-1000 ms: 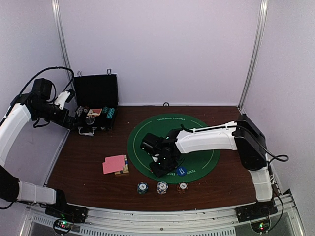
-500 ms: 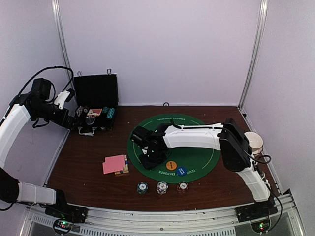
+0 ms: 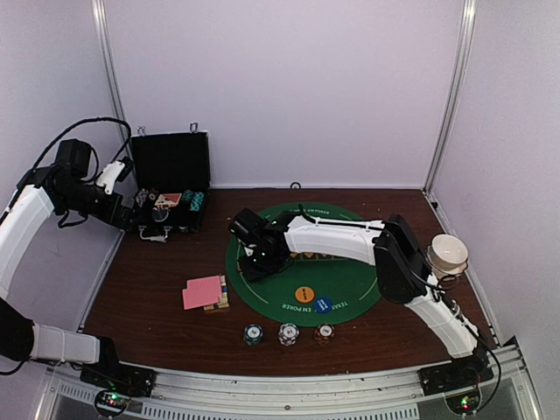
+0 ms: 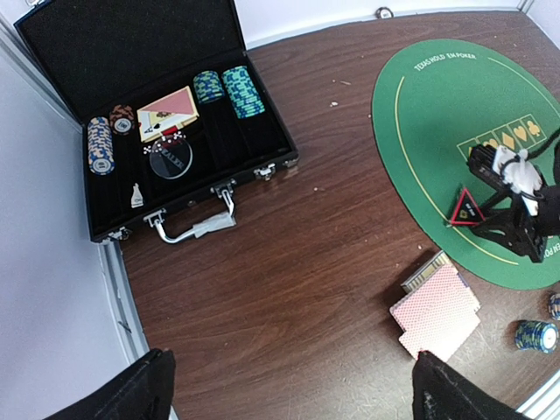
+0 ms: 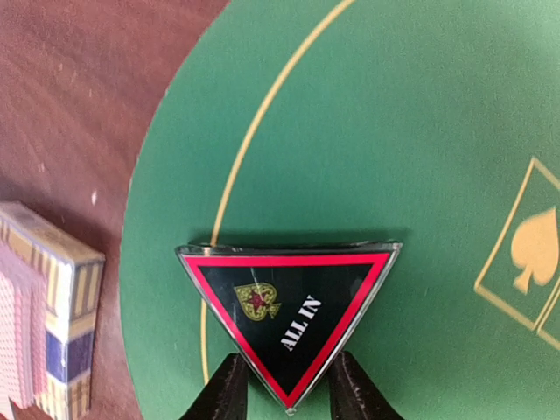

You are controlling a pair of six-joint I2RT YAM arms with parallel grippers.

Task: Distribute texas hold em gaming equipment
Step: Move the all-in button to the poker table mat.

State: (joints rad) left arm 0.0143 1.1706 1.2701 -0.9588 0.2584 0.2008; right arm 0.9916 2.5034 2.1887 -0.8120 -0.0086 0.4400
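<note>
Left wrist: chip stacks [image 4: 242,90] inside case [image 4: 131,44]

Outside the case [image 3: 171,162] stood three chip stacks [image 3: 253,333] [image 3: 288,333] [image 3: 325,332]. There was one orange disc [image 3: 304,294], one blue disc [image 3: 323,305], one triangle [image 5: 289,315].

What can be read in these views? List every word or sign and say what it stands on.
"ALL IN": on the red-black triangular marker, beside a gold spade emblem.
"TEXAS HOLD EM POKER": along the edge of the green mat.
Gold suit signs, a spade among them: on the mat.
Print on the blue disc, orange disc and the black disc in the case: too small to read.
</note>
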